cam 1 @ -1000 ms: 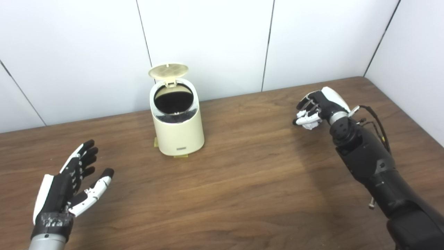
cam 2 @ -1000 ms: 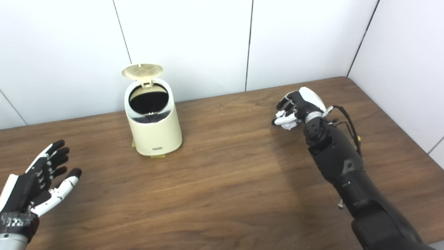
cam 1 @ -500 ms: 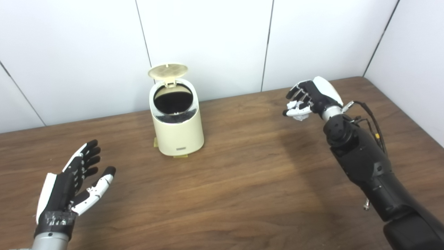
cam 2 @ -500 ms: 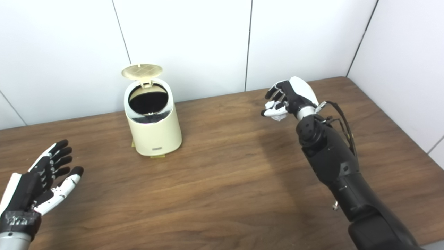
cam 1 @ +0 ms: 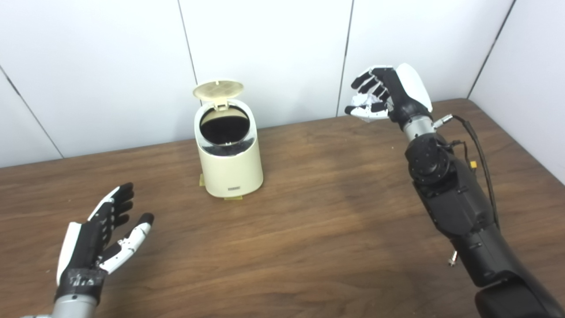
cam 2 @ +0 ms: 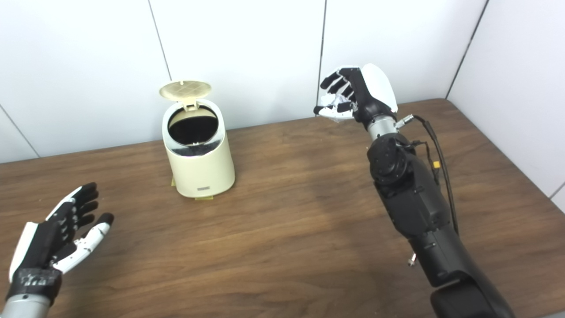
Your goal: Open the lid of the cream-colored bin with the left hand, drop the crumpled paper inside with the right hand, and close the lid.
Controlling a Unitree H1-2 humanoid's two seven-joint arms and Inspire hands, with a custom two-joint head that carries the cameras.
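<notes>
The cream-colored bin (cam 1: 229, 170) stands at the back of the wooden table, left of centre. Its round lid (cam 1: 218, 89) is tipped up and back, and the dark opening (cam 1: 224, 125) is exposed. My right hand (cam 1: 388, 97) is raised well above the table, to the right of the bin and higher than its rim. It is shut on the white crumpled paper (cam 1: 364, 102), of which only a bit shows between the fingers. Low at the near left, my left hand (cam 1: 103, 234) rests open with its fingers spread, holding nothing, well away from the bin.
White wall panels (cam 1: 265, 53) rise right behind the bin. A side wall (cam 1: 529, 66) closes off the table's right edge. The brown tabletop (cam 1: 309, 229) stretches between my two arms.
My right hand has lifted off the table with the paper and moved up and a little left toward the bin. The left hand has barely moved. The lid has stayed up.
</notes>
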